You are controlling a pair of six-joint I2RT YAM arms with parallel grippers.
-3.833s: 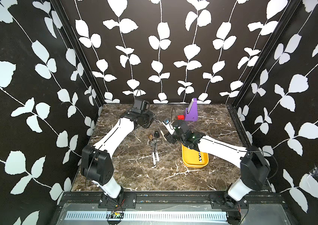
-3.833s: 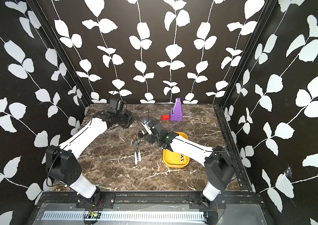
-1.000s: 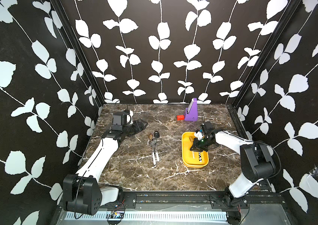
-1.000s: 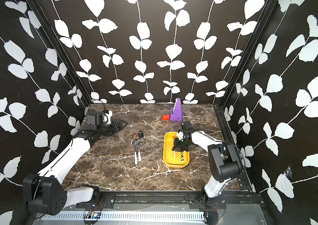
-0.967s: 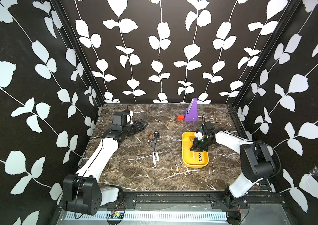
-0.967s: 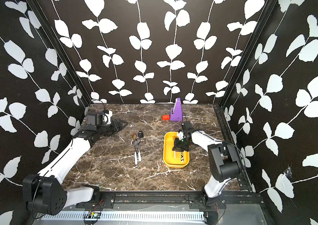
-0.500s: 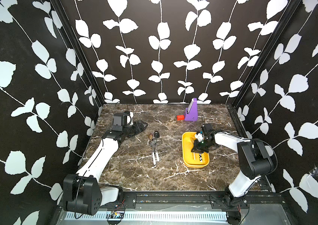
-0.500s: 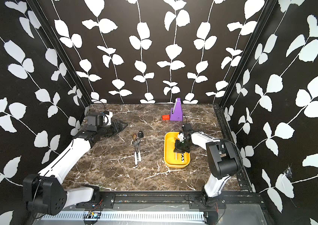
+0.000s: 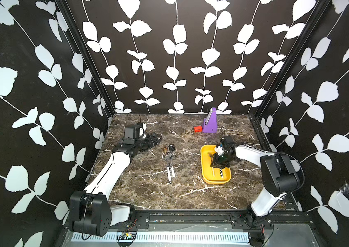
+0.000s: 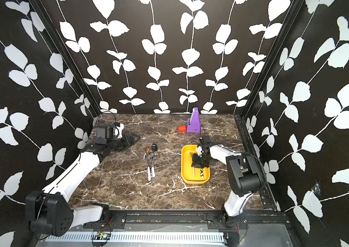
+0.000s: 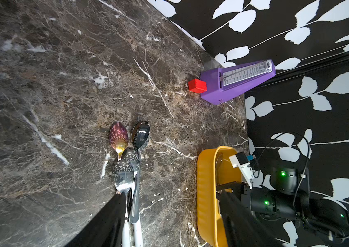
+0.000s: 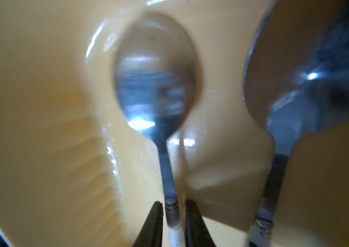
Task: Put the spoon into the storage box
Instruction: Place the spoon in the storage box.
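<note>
Right wrist: fingers (image 12: 153, 224) newly off spoon (image 12: 155, 74)

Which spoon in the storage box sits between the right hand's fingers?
The plain white-handled spoon; the right hand straddles its handle. The cow-patterned spoon lies beside it, outside the fingers.

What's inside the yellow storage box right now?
Two spoons are in the storage box, bowls showing. The right gripper straddles one, covering the box's middle from above.

Six spoons (image 11: 140, 132), one storage box (image 9: 216, 181), one red block (image 9: 198, 129), one purple stand (image 9: 210, 124).
</note>
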